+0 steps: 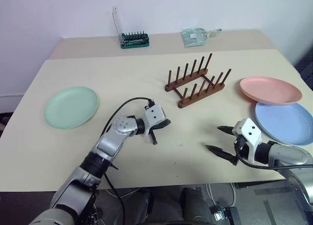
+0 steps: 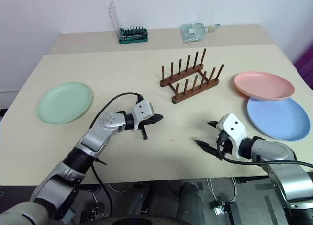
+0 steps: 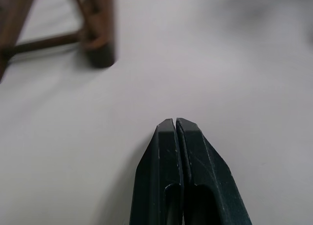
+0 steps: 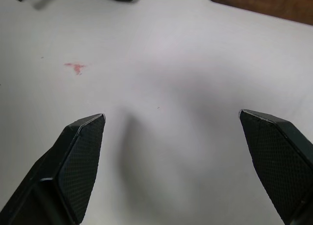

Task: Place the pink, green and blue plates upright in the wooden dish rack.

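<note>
L end effector [image 1: 157,132] hovers low over the table [image 1: 127,78], fingers pressed together w/ nothing between; wooden dish rack [image 1: 197,81] stands just ahead & to its right, pegs empty. Green plate [image 1: 71,106] lies flat well to its left. R end effector [image 1: 219,139] also low over table, fingers spread wide, nothing held. Blue plate [image 1: 288,123] lies flat just to its right; pink plate [image 1: 270,90] beyond that, its rim overlapping the blue one's far edge. Screwdriver-bit case [image 1: 134,39] & clear bag [image 1: 197,36] at far edge.
</note>
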`<action>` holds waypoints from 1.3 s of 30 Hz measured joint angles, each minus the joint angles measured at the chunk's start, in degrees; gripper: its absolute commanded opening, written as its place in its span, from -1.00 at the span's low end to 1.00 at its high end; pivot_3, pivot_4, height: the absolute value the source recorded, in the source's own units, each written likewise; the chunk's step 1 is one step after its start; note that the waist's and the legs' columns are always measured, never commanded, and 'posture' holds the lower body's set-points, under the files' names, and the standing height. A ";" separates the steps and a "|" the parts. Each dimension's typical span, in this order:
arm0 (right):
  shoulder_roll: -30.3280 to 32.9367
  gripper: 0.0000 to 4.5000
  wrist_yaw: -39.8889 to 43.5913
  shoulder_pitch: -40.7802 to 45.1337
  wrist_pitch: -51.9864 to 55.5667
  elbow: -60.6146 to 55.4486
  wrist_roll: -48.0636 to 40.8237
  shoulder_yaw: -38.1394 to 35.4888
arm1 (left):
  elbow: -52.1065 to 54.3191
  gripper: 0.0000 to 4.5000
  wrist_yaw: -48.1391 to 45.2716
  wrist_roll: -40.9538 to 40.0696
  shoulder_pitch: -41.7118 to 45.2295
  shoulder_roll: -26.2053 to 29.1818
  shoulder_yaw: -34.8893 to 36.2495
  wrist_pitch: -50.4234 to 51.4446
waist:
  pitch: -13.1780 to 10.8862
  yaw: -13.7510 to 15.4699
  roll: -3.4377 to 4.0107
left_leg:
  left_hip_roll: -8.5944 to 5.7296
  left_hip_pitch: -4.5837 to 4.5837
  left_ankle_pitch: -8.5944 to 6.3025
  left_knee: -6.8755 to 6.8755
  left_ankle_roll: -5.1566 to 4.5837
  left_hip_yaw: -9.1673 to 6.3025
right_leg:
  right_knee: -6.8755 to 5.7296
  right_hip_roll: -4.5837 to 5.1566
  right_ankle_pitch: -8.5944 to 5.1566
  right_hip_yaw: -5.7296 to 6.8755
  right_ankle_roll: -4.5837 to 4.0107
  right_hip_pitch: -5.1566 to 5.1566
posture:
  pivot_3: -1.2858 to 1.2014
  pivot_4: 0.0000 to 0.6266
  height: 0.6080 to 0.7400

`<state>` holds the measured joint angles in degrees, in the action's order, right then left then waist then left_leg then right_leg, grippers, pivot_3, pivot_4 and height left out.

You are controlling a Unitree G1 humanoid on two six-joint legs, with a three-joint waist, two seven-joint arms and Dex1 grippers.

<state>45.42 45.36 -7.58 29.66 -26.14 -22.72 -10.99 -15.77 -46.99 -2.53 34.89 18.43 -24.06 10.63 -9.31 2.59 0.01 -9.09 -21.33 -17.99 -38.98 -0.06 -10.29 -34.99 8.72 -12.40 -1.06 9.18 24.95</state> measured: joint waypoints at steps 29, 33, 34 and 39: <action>-2.86 1.00 -4.66 -0.76 -0.66 -4.13 0.65 1.76 | -37.20 -0.66 18.74 4.09 17.76 -23.46 10.61 -7.44 | -0.10 0.23 -0.22 | -0.03 0.02 -0.01 -0.09 -0.02 0.02 | 0.01 0.01 0.06 -0.01 0.15 -0.04 | 0.03 -0.52 1.00; -3.10 1.00 -5.71 -0.94 0.04 -4.14 0.60 1.10 | -36.69 -0.66 12.31 5.01 16.26 -20.56 9.10 -13.10 | -0.09 -0.27 -0.21 | -0.03 0.01 -0.01 -0.06 -0.02 0.02 | 0.00 0.01 0.07 -0.01 0.14 0.00 | 0.03 -0.52 1.00; -3.17 1.00 -6.06 -0.96 0.28 -4.12 0.46 0.60 | -36.07 -0.66 9.64 5.10 15.58 -19.50 8.72 -14.75 | -0.10 -0.30 -0.21 | -0.03 -0.01 -0.01 -0.06 -0.02 0.03 | 0.00 0.01 0.07 -0.02 0.14 0.03 | 0.03 -0.52 1.00; -3.76 1.00 -6.91 -2.61 1.24 -4.13 -1.49 -7.43 | -33.20 -0.66 -9.79 3.25 13.79 -13.40 6.88 -19.03 | -0.10 -0.13 -0.21 | -0.04 -0.07 -0.01 -0.07 -0.02 0.02 | 0.00 0.02 0.09 -0.02 0.11 0.06 | 0.03 -0.52 1.00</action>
<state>41.67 38.45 -10.19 30.90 -30.27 -24.21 -18.42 -48.97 -56.78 0.72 48.68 5.04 -17.18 -8.40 -9.41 2.46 -0.20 -9.14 -21.40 -17.99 -39.05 -0.09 -10.27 -34.99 8.74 -12.32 -1.07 9.29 25.01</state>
